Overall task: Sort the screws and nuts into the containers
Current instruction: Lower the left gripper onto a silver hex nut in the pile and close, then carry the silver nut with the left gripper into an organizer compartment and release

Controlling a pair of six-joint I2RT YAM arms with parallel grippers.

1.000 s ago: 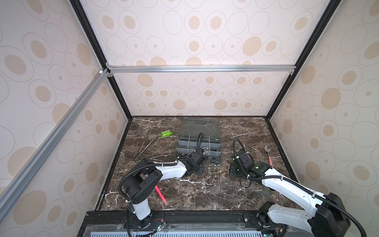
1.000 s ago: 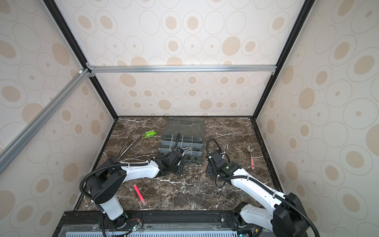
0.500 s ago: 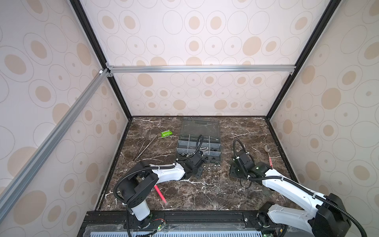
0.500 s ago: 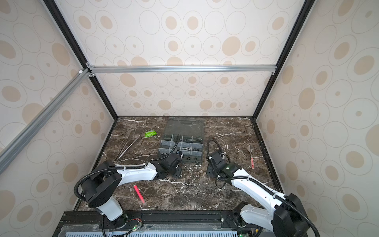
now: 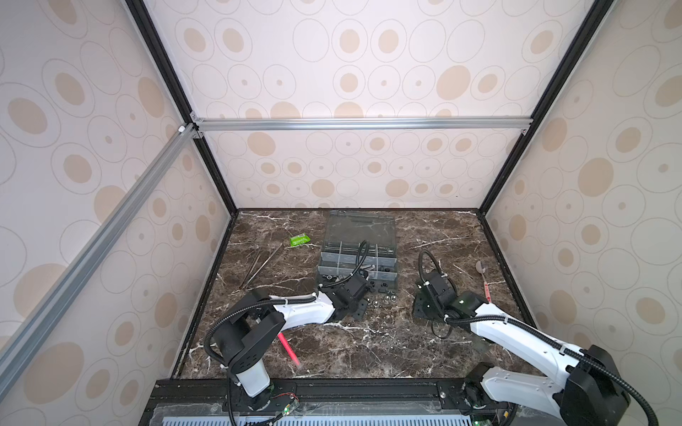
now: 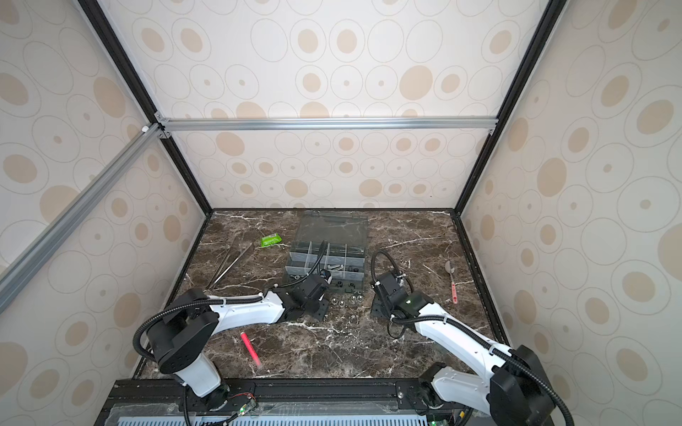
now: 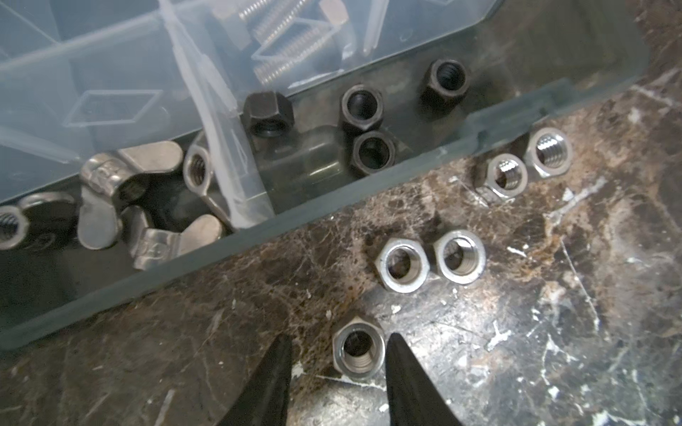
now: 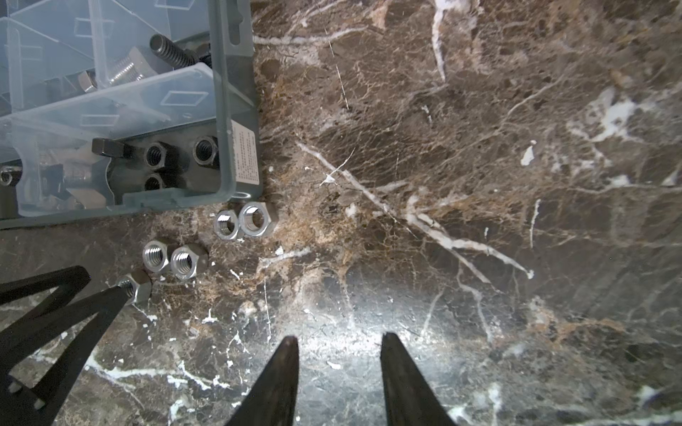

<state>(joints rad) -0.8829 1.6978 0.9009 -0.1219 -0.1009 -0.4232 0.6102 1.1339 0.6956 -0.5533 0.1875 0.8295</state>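
Fingers (image 7: 271,372) of the left hand (image 7: 338,337) stand parted either side of one silver hex nut (image 7: 358,350) lying flat on the worktop (image 7: 553,332). One finger sits against its flank and the other stands clear, so nothing is gripped. The nut looks hard, small and light, with smooth flats that will likely skid on the polished stone. The best hold seems to be low across two opposite flats.

Beyond it lie four more loose silver nuts, in two touching pairs: a nearer pair (image 7: 417,282) and a farther pair (image 7: 561,168) just beside the organiser box (image 7: 332,206). That makes five loose in all.

Inside the box, the corner compartment (image 7: 406,110) holds four black hex nuts (image 7: 372,153). The next holds at least three wing nuts (image 7: 107,177). Silver screws (image 7: 291,48) lie behind, too hidden to count.

The right hand (image 8: 339,337) hangs open and empty over bare worktop, aside from the nuts.
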